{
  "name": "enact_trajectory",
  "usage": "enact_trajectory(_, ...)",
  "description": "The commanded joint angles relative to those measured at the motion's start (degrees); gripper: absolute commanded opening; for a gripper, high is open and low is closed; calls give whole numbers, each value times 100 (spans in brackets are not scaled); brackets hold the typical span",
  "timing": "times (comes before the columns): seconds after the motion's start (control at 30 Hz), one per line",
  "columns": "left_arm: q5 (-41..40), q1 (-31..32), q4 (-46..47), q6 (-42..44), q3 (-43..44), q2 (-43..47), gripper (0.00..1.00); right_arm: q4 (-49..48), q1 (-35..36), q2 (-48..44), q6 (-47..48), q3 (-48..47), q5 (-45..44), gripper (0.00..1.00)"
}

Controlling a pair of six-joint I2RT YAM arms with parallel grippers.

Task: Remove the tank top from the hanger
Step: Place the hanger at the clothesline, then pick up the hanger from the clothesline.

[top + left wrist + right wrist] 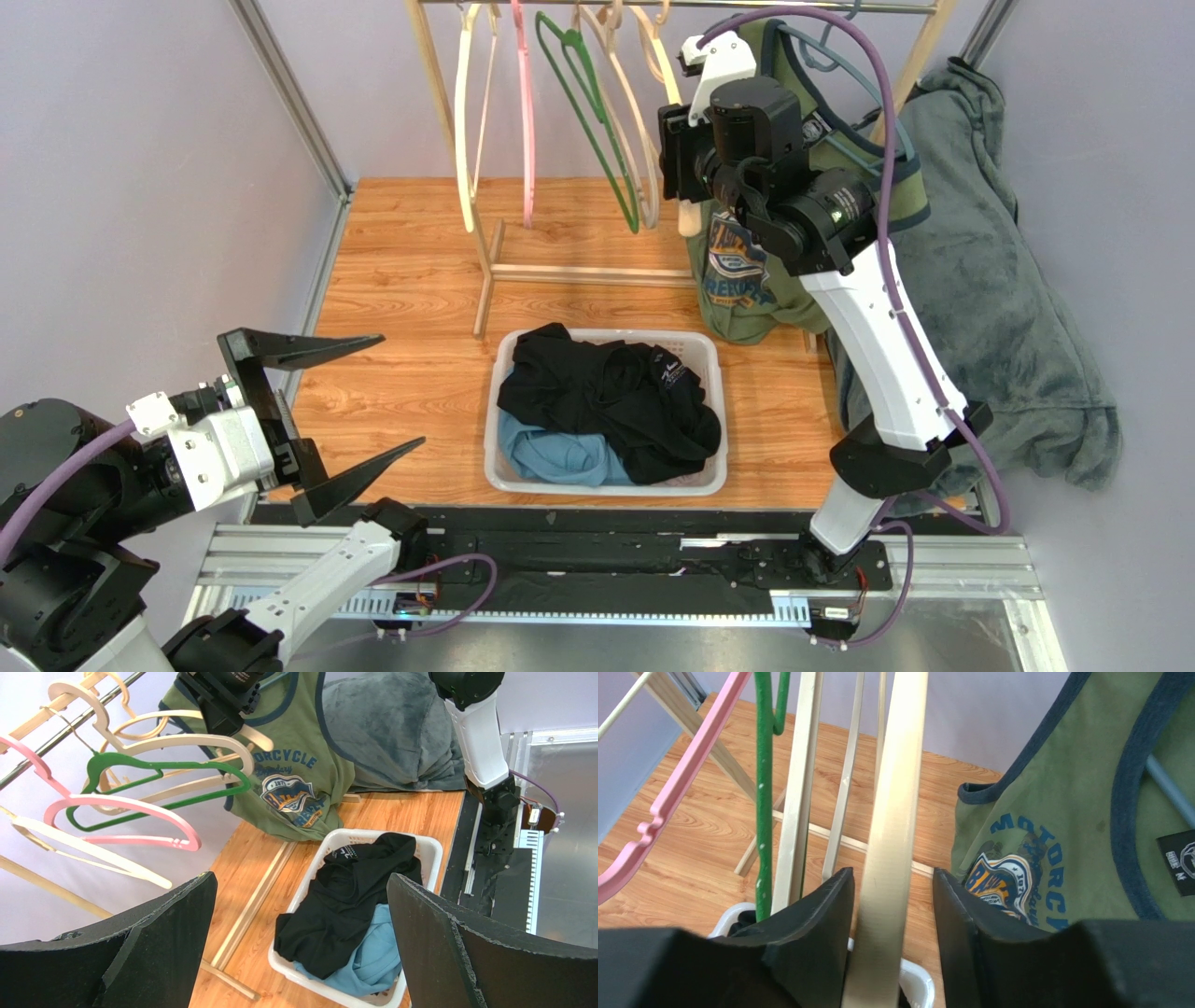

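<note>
The green tank top (737, 273) with a motorcycle print hangs at the right end of the rack, on a blue-grey hanger; it also shows in the left wrist view (295, 763) and the right wrist view (1081, 812). An empty cream hanger (210, 742) hangs to the left of the top. My right gripper (683, 147) is raised at the rack, its jaws (892, 875) standing around that empty hanger with a gap on the right side. My left gripper (400, 392) is wide open and empty, high at the near left.
A white basket (603, 486) of black and blue clothes sits on the wooden floor below the rack. Pink (526, 126), green (603, 126) and cream hangers hang left of my right gripper. A grey garment (1010, 308) is heaped at the right.
</note>
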State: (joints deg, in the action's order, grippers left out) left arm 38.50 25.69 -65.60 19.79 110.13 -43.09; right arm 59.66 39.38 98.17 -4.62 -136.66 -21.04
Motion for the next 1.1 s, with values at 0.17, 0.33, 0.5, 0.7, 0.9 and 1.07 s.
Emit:
enact_trajectory(0.17,61,-38,127,-125,-26,-112,99,-165,0,-1177,155,201,91,57)
enact_trajectory(0.33,70,-38,118,-133,18,-138,99,-121,-437,-1642,295,526,-23,63)
enact_trajectory(0.5,87,-38,83,-98,0,-129,99,-253,-1396,-2258,409,1044,239,74)
enact_trajectory(0.7,114,-38,65,-89,-26,-156,99,-718,-2846,-2601,147,1791,1136,82)
enact_trajectory(0.9,131,-38,48,-72,9,-217,99,-1473,-3673,-2838,-12,2608,1699,87)
enact_trajectory(1.07,184,-29,39,-89,27,-314,99,-1878,-4175,-2734,-21,2873,2358,88)
